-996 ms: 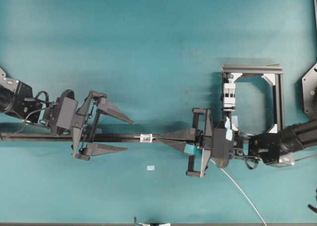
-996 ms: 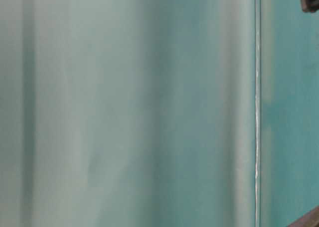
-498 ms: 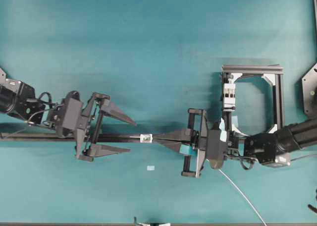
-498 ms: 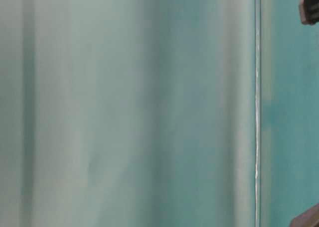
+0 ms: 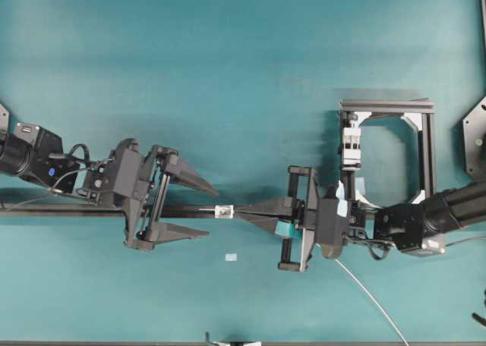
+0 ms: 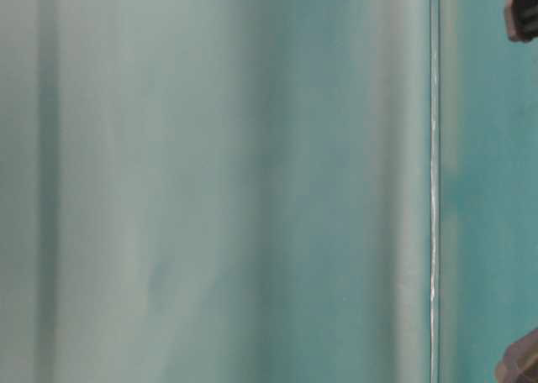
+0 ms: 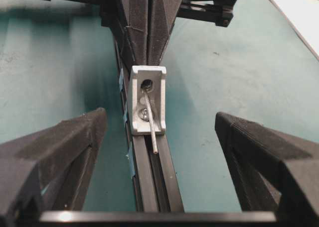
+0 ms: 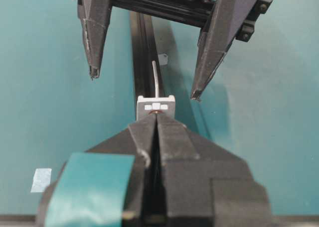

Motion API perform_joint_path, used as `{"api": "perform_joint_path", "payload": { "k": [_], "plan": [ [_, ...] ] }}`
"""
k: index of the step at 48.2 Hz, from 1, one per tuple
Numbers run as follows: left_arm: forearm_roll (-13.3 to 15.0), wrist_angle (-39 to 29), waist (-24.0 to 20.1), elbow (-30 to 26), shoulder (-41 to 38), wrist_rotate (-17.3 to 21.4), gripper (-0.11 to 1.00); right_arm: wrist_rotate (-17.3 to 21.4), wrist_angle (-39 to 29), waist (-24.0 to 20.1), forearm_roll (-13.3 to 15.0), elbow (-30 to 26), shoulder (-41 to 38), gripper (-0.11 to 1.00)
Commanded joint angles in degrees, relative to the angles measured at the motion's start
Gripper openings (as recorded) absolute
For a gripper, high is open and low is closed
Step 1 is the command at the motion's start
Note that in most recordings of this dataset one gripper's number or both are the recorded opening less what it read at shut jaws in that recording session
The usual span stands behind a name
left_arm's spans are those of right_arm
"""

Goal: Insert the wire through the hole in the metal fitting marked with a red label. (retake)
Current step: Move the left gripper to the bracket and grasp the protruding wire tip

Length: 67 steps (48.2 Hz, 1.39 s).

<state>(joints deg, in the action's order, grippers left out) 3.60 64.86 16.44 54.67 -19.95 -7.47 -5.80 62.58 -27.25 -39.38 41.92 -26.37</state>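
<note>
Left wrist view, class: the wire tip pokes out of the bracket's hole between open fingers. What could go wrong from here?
1. The left end effector could close beside the thin wire and miss it, or bend its short free tip.
2. A finger may bump the metal fitting or the black rail.
3. If the shut right end effector pulls back, the wire might slip out of the hole.

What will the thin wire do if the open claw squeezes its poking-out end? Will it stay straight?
Probably not quite. The wire is very thin and its end already sags after leaving the hole, so it likely bends easily. It looks smooth and shiny, so it might slip. The left gripper should pinch gently, while the right gripper holds the other side shut.
</note>
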Motion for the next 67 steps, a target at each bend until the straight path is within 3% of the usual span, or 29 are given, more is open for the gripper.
{"api": "perform_joint_path", "payload": {
  "k": [1,8,12,21,27,67],
  "plan": [
    [-0.2,0.3,0.3,-0.6,0.8,-0.1,0.45,-0.1,-0.6,0.4,0.0,-0.3,0.7,0.02],
    [-0.2,0.3,0.3,-0.6,0.8,-0.1,0.43,-0.1,-0.6,0.4,0.0,-0.3,0.6,0.02],
    [-0.2,0.4,0.3,-0.6,1.0,-0.1,0.37,-0.1,-0.6,0.4,0.0,-0.3,0.6,0.02],
    [0.3,0.1,-0.4,-0.6,1.7,-1.6,0.02,-0.1,-0.6,0.4,0.0,-0.4,0.7,0.02],
    [0.3,-0.7,-0.4,-0.5,1.5,-1.8,-0.09,-0.1,-0.6,0.4,0.0,-0.4,0.7,0.02],
    [0.0,-1.1,-0.4,-0.4,1.9,-1.7,-0.1,-0.4,-3.5,0.4,0.7,0.2,2.5,0.02]
  ]
}}
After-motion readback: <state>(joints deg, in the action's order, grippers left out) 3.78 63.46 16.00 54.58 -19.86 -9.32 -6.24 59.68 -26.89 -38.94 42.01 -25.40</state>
